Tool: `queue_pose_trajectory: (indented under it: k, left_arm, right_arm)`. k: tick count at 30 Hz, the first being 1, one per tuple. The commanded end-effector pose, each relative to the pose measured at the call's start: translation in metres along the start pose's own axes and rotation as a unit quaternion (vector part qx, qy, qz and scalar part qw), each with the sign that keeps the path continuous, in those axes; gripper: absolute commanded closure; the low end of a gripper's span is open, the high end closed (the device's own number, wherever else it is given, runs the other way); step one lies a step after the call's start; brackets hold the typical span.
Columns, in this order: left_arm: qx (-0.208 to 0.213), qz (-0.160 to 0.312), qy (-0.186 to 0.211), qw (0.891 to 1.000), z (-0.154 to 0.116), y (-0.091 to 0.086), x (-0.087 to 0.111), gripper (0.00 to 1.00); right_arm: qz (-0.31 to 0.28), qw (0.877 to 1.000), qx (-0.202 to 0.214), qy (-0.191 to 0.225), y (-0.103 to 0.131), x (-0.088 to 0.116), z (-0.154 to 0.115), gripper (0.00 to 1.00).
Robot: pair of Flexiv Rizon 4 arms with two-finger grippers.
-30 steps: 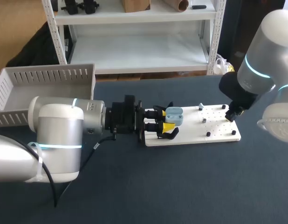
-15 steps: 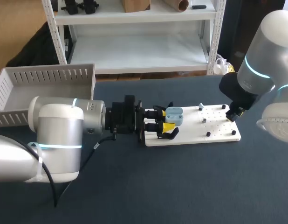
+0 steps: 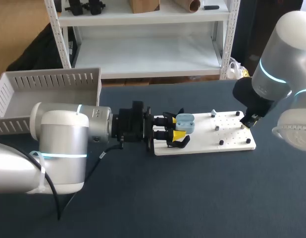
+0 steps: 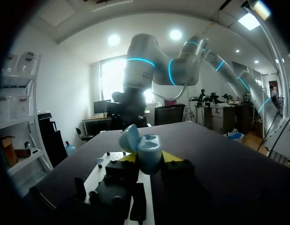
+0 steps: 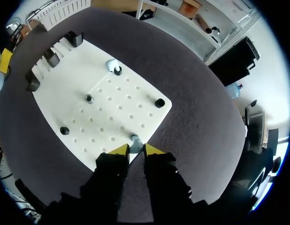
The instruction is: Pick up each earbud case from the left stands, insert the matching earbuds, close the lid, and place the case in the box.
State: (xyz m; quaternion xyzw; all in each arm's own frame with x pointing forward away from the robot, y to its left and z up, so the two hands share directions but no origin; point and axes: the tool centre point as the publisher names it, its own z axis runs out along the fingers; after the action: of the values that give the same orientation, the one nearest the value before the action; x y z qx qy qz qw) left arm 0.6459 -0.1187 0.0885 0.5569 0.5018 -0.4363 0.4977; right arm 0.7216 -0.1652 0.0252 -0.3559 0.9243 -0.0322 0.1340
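Head view, centre: left gripper [image 3: 178,125] clamped from two sides on the pale-blue earbud case [image 3: 185,122]. The case is held above the left end of the white pegboard [image 3: 232,138] with its lid open, presumably to present the cavity for loading. Right of frame: right gripper [image 3: 248,120], fingers slightly parted, grips a white earbud [image 5: 134,139] at the board's corner. That corner sits close to the board's edge, so little margin seems available. The dark table [image 3: 192,198] offers room below, and the slatted box [image 3: 49,79] waits at upper left.
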Motion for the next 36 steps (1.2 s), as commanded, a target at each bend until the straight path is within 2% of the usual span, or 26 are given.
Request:
queue_pose_trajectory:
  k: [1, 9, 17, 23, 26, 32, 36]
  left_arm:
    - [-0.002, 0.001, -0.002, 1.0, 0.001, 0.0, 0.001, 1.0]
    - [-0.002, 0.001, -0.002, 1.0, 0.001, 0.0, 0.001, 1.0]
    - [-0.002, 0.001, -0.002, 1.0, 0.001, 0.0, 0.001, 1.0]
    - [-0.002, 0.001, -0.002, 1.0, 0.001, 0.0, 0.001, 1.0]
    - [-0.002, 0.001, -0.002, 1.0, 0.001, 0.0, 0.001, 1.0]
    - [-0.002, 0.001, -0.002, 1.0, 0.001, 0.0, 0.001, 1.0]
    - [-0.002, 0.001, -0.002, 1.0, 0.001, 0.0, 0.001, 1.0]
  right_arm:
    - [-0.003, 1.0, 0.004, 0.0, 0.001, 0.002, -0.005, 1.0]
    - [-0.008, 1.0, 0.018, -0.012, -0.001, 0.005, -0.031, 1.0]
    - [0.006, 0.999, 0.036, -0.02, 0.012, 0.007, -0.088, 1.0]
    - [0.053, 0.998, 0.039, -0.004, 0.04, -0.001, -0.142, 1.0]
    - [0.079, 0.995, 0.053, 0.008, 0.056, -0.005, -0.161, 1.0]
    - [0.105, 0.99, 0.089, 0.014, 0.085, -0.007, -0.183, 1.0]
    - [0.109, 0.989, 0.095, 0.015, 0.11, -0.01, -0.192, 1.0]
